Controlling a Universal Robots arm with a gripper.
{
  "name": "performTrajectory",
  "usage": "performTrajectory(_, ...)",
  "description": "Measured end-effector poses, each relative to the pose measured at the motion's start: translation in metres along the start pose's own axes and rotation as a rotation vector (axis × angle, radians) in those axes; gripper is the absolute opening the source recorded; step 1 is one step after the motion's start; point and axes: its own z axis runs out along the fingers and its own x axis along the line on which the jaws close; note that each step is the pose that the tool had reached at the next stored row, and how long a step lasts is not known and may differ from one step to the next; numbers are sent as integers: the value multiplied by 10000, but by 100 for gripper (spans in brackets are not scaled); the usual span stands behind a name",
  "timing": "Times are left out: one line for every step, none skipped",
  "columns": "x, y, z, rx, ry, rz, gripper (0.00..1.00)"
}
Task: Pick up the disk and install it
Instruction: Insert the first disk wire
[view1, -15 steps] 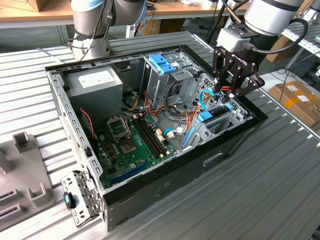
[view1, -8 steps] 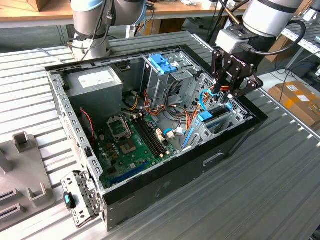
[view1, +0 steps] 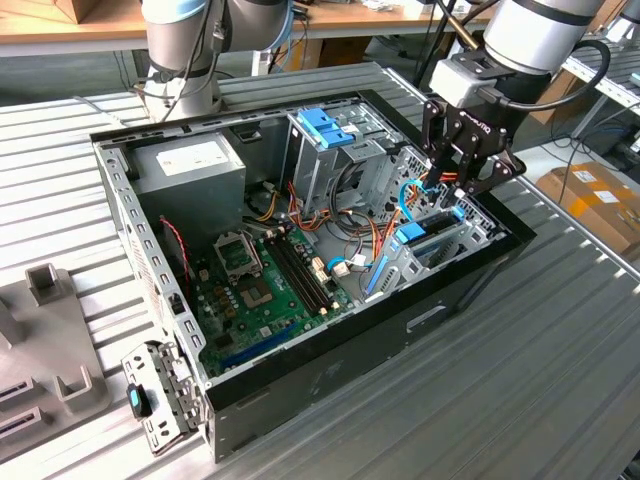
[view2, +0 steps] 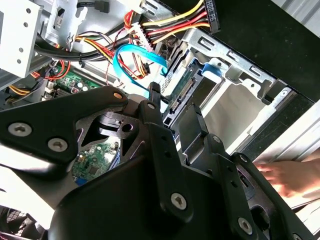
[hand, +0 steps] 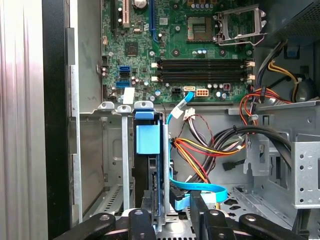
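Position: the disk (view1: 425, 238) stands on edge in the drive bay (view1: 470, 232), at the exterior view's right end of the computer case (view1: 330, 385) and well apart from the power supply (view1: 190, 165). Its blue tab (hand: 148, 137) faces up out of the slot, where it can be reached from above. The edge-on attitude matches the bay's upright guide walls, which lets the carrier slide along them. Judged from its depth in the slot, the disk is at or close to its seated position.

Gripper: the gripper (view1: 462, 190) hangs directly above the bay, pointing down into the case. In the first wrist view one finger is in line with the disk's end, and the other is off to its right by the blue cable. A gap shows between the disk and the second finger, so the fingers are spread and are not clamping it.

Cabling: a blue cable (hand: 200, 187) loops just beside the disk, below the coloured power wires (hand: 200, 150). It lies close to one finger, so snagging is a likely risk.

Person: in the second wrist view, a hand (view2: 287, 177) rests outside the case wall, near the bay.
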Motion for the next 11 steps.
performTrajectory(0,2,0,0,0,0,42)
performTrajectory(0,8,0,0,0,1,42)
performTrajectory(1,13,0,1,0,1,42)
performTrajectory(1,14,0,0,0,0,42)
performTrajectory(1,15,0,1,1,-1,42)
performTrajectory(1,15,0,1,0,-1,42)
performTrajectory(1,15,0,1,0,0,42)
performTrajectory(1,16,0,1,0,0,42)
performTrajectory(1,16,0,1,0,0,42)
performTrajectory(1,16,0,1,0,0,42)
performTrajectory(1,16,0,1,0,0,42)
